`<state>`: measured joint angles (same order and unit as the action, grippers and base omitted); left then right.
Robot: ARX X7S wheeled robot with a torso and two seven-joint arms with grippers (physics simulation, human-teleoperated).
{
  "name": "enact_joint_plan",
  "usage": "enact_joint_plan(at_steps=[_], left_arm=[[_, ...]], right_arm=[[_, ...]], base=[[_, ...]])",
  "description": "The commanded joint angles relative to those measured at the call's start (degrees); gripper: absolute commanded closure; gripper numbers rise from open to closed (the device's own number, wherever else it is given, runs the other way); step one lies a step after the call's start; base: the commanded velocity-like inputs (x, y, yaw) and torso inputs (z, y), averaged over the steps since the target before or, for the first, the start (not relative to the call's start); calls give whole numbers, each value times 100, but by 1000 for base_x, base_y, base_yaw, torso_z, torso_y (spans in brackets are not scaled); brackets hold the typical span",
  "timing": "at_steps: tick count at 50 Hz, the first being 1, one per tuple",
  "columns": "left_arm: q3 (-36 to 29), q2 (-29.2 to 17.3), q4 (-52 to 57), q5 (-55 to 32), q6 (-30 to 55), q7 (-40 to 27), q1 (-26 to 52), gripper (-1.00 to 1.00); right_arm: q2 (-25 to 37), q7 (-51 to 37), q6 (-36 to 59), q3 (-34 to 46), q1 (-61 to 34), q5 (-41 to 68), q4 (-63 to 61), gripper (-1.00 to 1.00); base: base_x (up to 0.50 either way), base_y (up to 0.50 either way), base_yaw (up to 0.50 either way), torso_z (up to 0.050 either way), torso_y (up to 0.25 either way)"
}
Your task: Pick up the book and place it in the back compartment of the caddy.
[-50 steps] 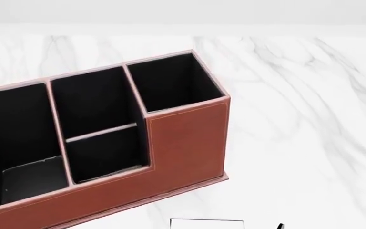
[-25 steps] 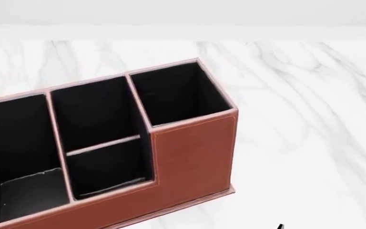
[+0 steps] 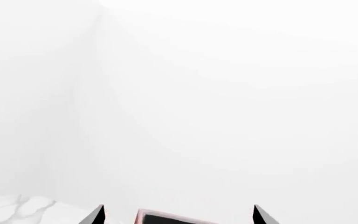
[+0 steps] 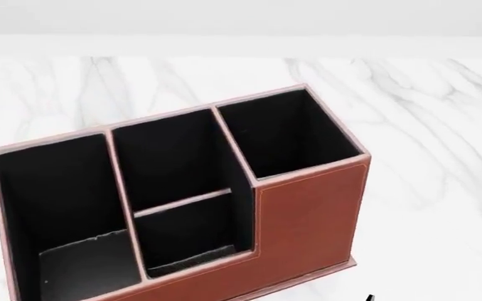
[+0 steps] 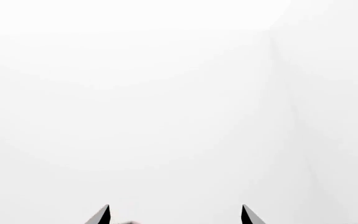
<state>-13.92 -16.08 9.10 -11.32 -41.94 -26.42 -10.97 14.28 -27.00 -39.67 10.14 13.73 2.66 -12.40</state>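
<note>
One reddish-brown leather-look caddy (image 4: 308, 219) with four black-lined cells sits on the white marble table (image 4: 442, 157); its tall back compartment (image 4: 186, 235) is empty. Left gripper (image 3: 177, 217) and right gripper (image 5: 174, 217): fingertips spread wide, holding nothing. Book not visible.

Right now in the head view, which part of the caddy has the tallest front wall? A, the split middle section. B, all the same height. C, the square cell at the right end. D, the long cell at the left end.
C: the caddy steps up at its right end, where the brown front wall rises well above the low front edge that runs along the middle and left cells.
</note>
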Motion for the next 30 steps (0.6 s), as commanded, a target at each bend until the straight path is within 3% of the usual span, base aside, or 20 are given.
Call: enact_joint_plan(at_steps=[1,30], left_arm=[[-16,-10,8,1,19,-18,15,-100],[-47,-29,-36,1,-21,-51,25,-100]], right_arm=[[45,-4,-27,42,-16,138,7,-100],[62,-99,-74,67,-18,33,48,-100]], base=[[0,0,0,0,0],[-6,0,0,0,0]])
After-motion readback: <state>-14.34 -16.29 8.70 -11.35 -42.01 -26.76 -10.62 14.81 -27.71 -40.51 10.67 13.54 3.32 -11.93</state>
